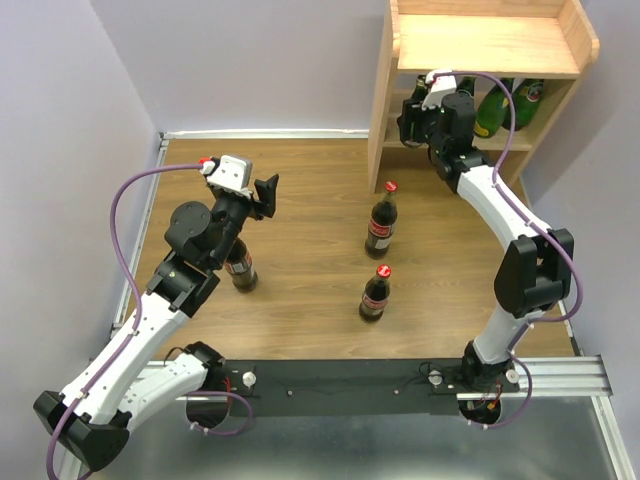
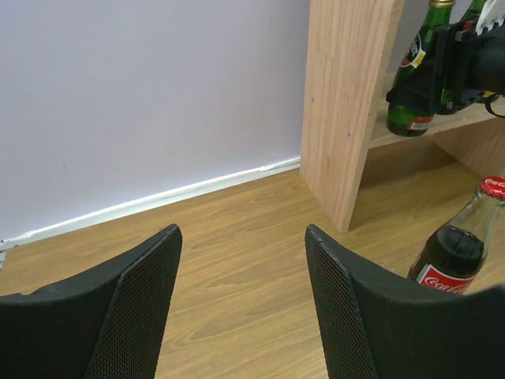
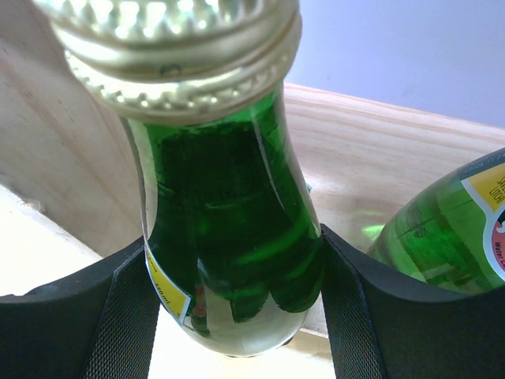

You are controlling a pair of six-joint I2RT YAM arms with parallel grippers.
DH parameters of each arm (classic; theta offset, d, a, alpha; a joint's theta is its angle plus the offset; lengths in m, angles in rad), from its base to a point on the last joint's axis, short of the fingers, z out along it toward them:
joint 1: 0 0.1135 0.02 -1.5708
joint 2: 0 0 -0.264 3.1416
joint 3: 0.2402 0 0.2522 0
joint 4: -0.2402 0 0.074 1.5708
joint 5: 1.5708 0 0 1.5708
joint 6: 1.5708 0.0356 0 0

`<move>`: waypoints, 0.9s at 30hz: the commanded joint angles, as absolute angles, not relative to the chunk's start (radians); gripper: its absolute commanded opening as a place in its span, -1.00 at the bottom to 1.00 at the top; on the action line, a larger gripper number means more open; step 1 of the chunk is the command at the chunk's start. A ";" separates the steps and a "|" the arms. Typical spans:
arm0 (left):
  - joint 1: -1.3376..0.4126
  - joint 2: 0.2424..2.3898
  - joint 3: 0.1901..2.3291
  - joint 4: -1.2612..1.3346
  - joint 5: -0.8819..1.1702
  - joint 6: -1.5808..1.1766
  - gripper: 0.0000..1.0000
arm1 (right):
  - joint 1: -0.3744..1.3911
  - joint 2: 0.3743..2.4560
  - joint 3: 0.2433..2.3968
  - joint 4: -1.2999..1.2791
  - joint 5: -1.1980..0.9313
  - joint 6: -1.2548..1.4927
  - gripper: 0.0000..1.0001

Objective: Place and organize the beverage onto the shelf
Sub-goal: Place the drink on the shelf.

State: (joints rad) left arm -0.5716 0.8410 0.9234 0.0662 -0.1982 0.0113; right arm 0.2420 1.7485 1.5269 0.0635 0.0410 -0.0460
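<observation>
Lwr shelf (image 1: 381, 112): green bottles (image 1: 492, 112) in way

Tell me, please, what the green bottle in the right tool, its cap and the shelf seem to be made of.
Green bottle: probably glass, glossy and translucent, with sharp reflections. Cap: looks like gold-toned metal, shiny with a crimped edge. Shelf: light wood, matte, with visible grain.

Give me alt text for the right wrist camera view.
The right gripper is shut on a green glass bottle with a gold cap, seen close up. A second green bottle shows at right, the wooden shelf behind both.
</observation>
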 commanded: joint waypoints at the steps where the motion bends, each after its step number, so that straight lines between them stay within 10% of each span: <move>1: -0.574 0.844 0.911 0.083 -0.221 0.015 0.44 | 0.229 1.770 1.611 0.207 0.104 -0.031 -0.92; 20: -0.575 0.845 0.913 0.083 -0.218 0.012 0.44 | 0.229 1.752 1.549 0.238 0.112 -0.029 -0.33; 27: -0.575 0.848 0.914 0.083 -0.215 0.011 0.43 | 0.229 1.740 1.502 0.296 0.087 -0.040 -0.84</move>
State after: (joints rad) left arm -0.5716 0.8463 0.9230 0.0662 -0.1982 0.0109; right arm 0.2417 1.7710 1.5196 0.1295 0.0689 -0.0406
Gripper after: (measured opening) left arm 0.719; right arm 0.738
